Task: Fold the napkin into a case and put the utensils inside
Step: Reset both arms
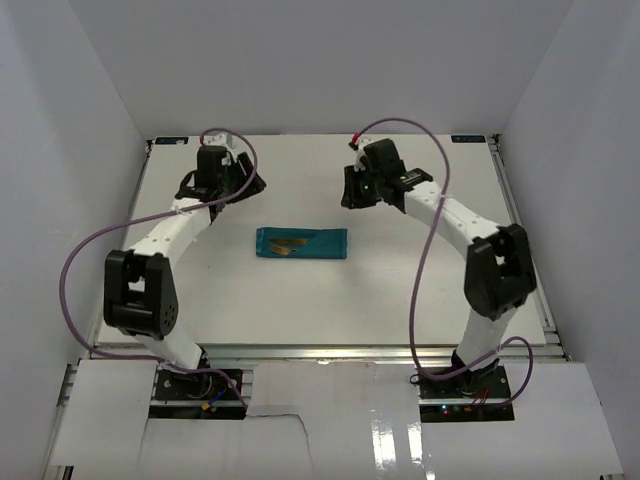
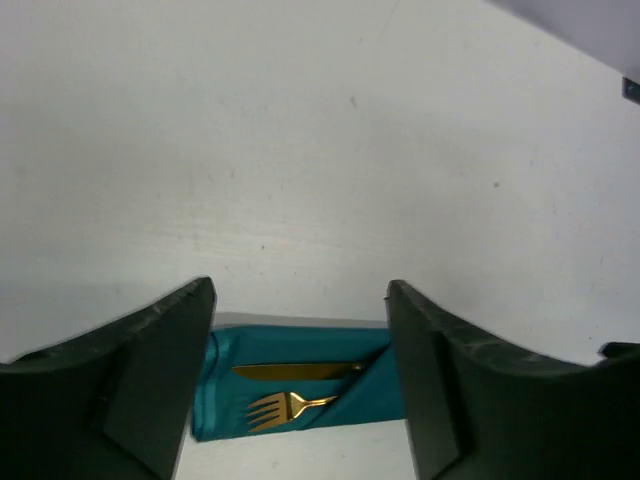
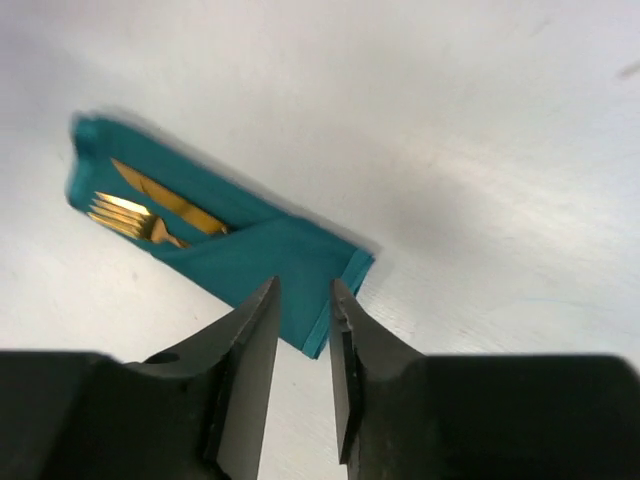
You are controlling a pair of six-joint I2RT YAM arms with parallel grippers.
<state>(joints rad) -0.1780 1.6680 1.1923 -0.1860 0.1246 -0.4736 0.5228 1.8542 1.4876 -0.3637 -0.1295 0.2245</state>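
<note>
The teal soft-cloth napkin (image 1: 301, 243) lies folded into a long narrow band mid-table, well away from every edge of the white table (image 1: 400, 300), with tabletop showing all round it. A gold-bladed knife (image 2: 300, 371) and a pale gold fork (image 2: 285, 407) sit tucked in, heads showing. Behind it, the left gripper (image 2: 300, 298) hangs wide apart and empty. The right gripper (image 3: 303, 290) hangs a slit apart, gripping nothing.

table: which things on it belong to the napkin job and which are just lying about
Job: teal napkin, folded into a case; knife and fork tucked inside it.
Not the job: white table, purple arm cables.
</note>
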